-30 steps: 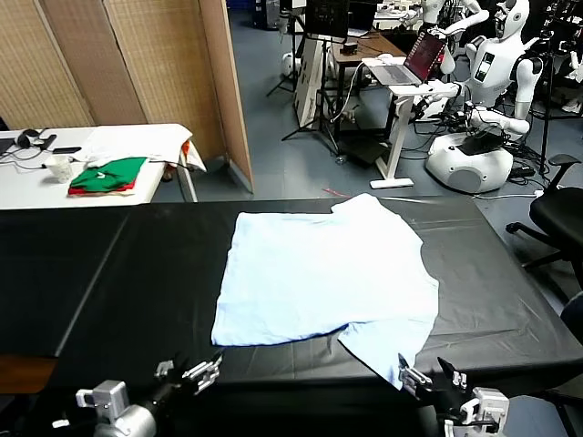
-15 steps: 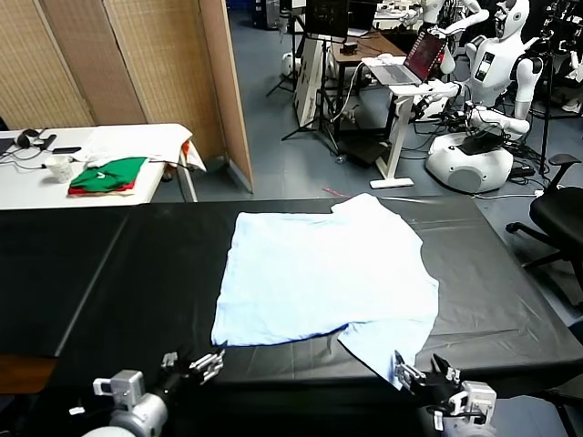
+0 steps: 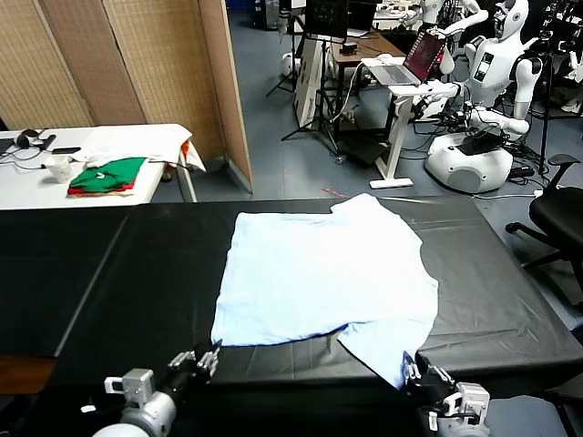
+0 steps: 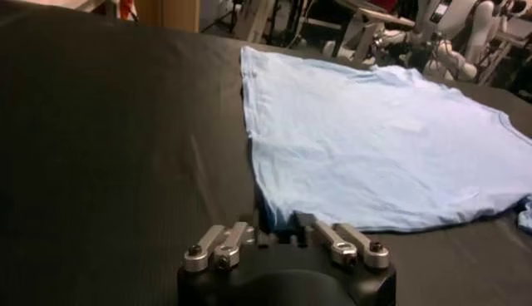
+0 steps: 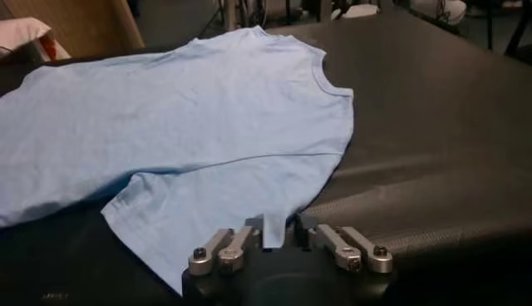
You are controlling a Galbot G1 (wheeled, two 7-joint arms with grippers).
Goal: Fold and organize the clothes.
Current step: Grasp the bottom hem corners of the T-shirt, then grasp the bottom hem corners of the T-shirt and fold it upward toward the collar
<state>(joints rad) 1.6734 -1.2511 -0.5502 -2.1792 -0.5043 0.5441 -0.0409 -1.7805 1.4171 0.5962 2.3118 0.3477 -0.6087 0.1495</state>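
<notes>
The blue T-shirt lies flat on the black table. The left gripper sits at its near hem corner, the right gripper at the near sleeve. I cannot tell either's finger state.

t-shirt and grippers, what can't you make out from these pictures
- T-shirt: its small printed mark shows in no view; in the left wrist view one sleeve runs off the picture's edge.
- Left gripper: its own body hides the fingertips in the left wrist view.
- Right gripper: contact with the shirt's near corner, too small in the head view.
</notes>
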